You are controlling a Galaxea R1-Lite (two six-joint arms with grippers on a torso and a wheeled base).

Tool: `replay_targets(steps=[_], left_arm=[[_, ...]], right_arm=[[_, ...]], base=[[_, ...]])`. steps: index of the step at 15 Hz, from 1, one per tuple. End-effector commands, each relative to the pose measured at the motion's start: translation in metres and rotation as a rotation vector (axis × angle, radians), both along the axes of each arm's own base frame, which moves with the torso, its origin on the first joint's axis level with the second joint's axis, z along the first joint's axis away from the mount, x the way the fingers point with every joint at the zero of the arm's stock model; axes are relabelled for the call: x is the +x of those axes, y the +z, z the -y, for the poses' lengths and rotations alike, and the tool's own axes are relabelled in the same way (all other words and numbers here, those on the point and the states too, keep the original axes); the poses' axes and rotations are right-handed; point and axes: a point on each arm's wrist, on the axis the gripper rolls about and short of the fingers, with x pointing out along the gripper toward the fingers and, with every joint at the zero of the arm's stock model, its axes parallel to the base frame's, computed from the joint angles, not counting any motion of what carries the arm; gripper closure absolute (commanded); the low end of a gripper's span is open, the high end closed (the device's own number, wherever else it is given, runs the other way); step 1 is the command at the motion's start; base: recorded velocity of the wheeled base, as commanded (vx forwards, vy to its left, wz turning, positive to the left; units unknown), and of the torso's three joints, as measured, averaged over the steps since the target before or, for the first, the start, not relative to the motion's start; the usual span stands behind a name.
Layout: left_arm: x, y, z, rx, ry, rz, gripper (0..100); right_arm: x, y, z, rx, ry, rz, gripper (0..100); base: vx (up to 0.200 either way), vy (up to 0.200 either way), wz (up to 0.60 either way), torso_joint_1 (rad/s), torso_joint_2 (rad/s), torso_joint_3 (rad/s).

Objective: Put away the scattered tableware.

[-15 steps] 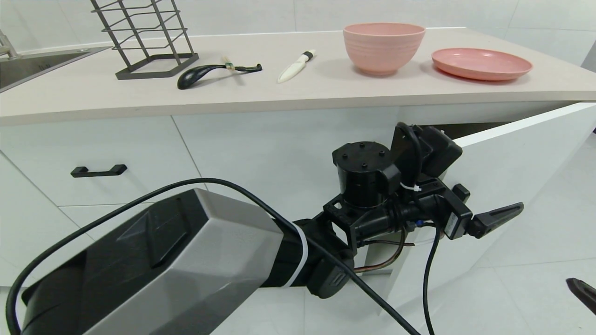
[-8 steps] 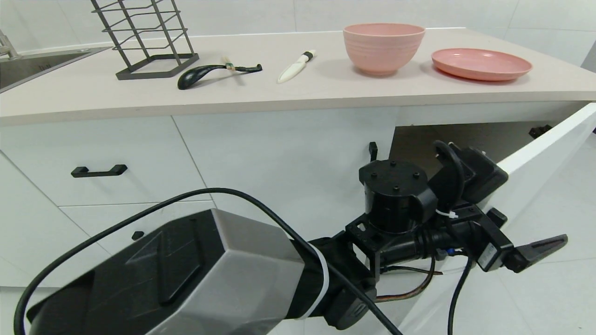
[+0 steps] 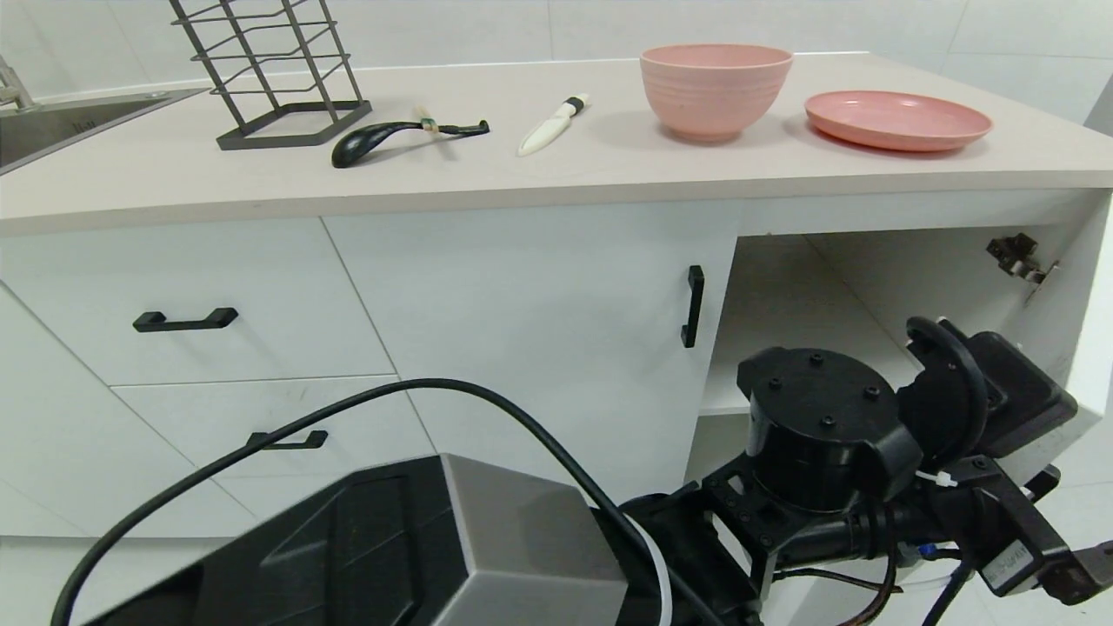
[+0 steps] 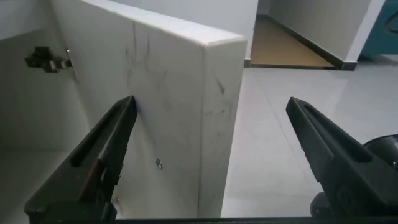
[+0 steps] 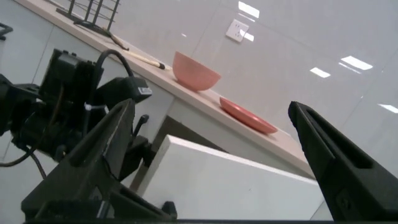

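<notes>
On the counter lie a black spoon (image 3: 383, 139), a white knife (image 3: 553, 124), a pink bowl (image 3: 716, 87) and a pink plate (image 3: 897, 119). Below the plate, the white cabinet door (image 4: 186, 124) stands swung wide. My left gripper (image 4: 210, 104) is open, with one finger on each side of the door's free edge, low at the right of the cabinet front. My right gripper (image 5: 211, 107) is open and holds nothing; it is low and faces the counter, with the bowl (image 5: 196, 70) and plate (image 5: 247, 116) ahead of it.
A black wire rack (image 3: 278, 74) stands at the counter's back left, beside a sink (image 3: 61, 122). The open cabinet shows a bare white shelf (image 3: 783, 348). To its left are a shut door with a black handle (image 3: 693, 306) and drawers (image 3: 184, 319).
My left arm has swung to the right, and the cabinet door has gone from ajar to wide open, baring the shelf inside. The tableware has not moved.
</notes>
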Motion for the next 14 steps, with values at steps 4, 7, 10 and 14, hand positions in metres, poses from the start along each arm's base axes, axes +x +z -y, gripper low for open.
replay_targets(steps=[4,7,10,14], left_arm=[[-0.009,-0.014,0.02,-0.008,-0.032,-0.001,0],[-0.019,-0.013,0.034,-0.04,-0.064,0.004,0],[-0.029,-0.014,0.049,-0.074,-0.092,0.016,0],[-0.049,-0.029,0.068,-0.079,-0.14,0.016,0]], right_arm=[[-0.011,0.003,-0.002,-0.009,-0.016,0.066,0],[-0.012,0.005,-0.002,-0.011,-0.017,0.076,0],[-0.014,0.013,-0.002,-0.016,-0.019,0.108,0],[-0.018,0.02,-0.003,-0.022,-0.034,0.144,0]], base=[[0.0,0.0,0.0,0.0,0.0,0.0],[0.0,0.0,0.0,0.0,0.0,0.0],[0.0,0.0,0.0,0.0,0.0,0.0],[0.0,0.0,0.0,0.0,0.0,0.0]])
